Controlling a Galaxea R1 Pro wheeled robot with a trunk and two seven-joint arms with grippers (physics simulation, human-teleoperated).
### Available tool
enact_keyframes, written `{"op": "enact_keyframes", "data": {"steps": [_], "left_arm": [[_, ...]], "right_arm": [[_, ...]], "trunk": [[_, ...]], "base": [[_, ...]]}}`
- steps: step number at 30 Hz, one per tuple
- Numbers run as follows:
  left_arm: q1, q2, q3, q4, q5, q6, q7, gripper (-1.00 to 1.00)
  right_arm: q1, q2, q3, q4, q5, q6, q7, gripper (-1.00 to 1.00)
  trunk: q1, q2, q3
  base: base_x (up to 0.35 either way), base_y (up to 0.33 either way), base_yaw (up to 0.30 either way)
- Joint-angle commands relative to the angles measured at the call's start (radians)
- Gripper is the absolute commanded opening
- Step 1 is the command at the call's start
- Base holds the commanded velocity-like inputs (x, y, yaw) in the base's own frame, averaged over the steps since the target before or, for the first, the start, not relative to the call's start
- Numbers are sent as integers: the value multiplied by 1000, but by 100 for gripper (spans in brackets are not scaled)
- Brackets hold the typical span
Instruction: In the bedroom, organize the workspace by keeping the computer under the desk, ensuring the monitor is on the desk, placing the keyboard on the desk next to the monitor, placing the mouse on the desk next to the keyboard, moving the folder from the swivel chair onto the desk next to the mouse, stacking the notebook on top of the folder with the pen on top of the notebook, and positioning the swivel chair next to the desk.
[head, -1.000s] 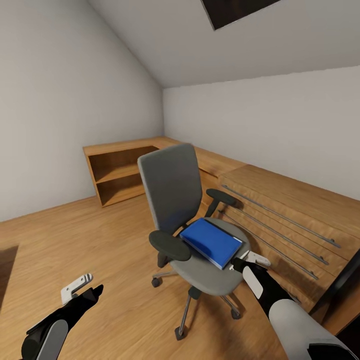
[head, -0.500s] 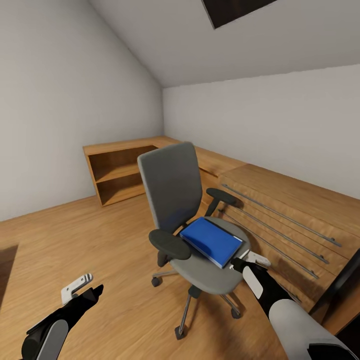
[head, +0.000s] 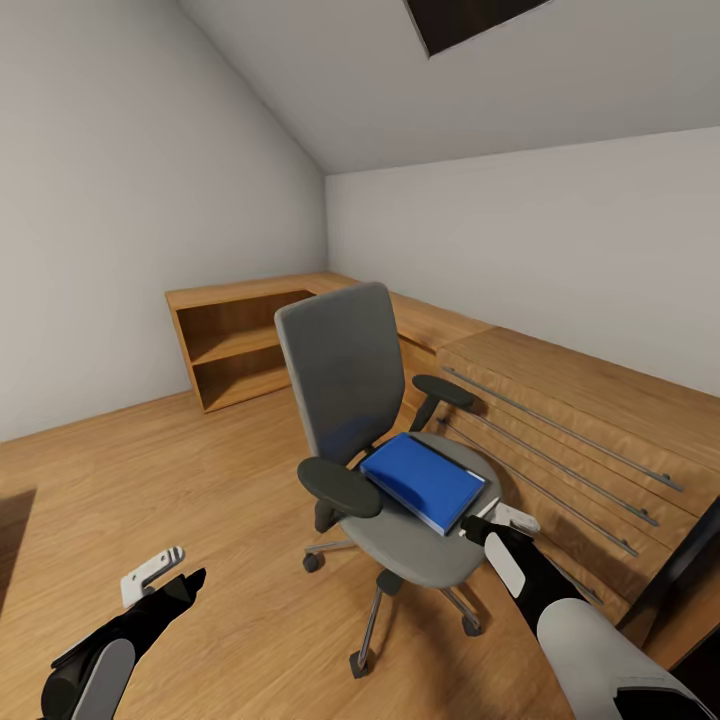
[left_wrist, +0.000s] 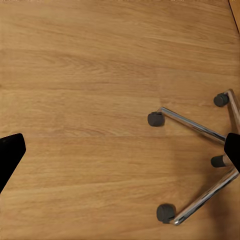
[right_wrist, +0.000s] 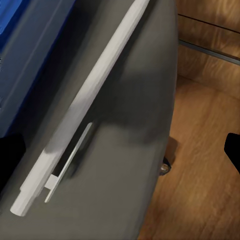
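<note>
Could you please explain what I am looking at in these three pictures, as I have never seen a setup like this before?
These are simulator renders from a wheeled robot with two arms. The large picture comes from a camera on its head, looking down over both arms. In front stands the swivel chair, with a blue folder lying on its grey seat. Low wooden cabinets run along the walls behind it.

The other two pictures come from cameras at the wrists. The left gripper hangs over the wooden floor, and its camera looks down on the chair's chrome legs and castors. The right gripper sits at the seat's front edge; its camera shows the seat close up, with a white pen lying beside the folder. Both pairs of fingers are spread, and nothing is held.
</note>
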Motion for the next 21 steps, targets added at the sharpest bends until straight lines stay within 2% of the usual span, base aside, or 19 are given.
{"op": "enact_keyframes", "data": {"steps": [1,21], "left_arm": [[-1,0,0,-1,11,3,9,100],[-1,1,0,-2,9,4,8,100]], "right_arm": [[0,0,0,-2,-6,5,-5,100],[0,0,0,-2,-6,5,-5,100]], "trunk": [[0,0,-1],[0,0,-1]], "base": [[0,0,0],[0,0,0]]}}
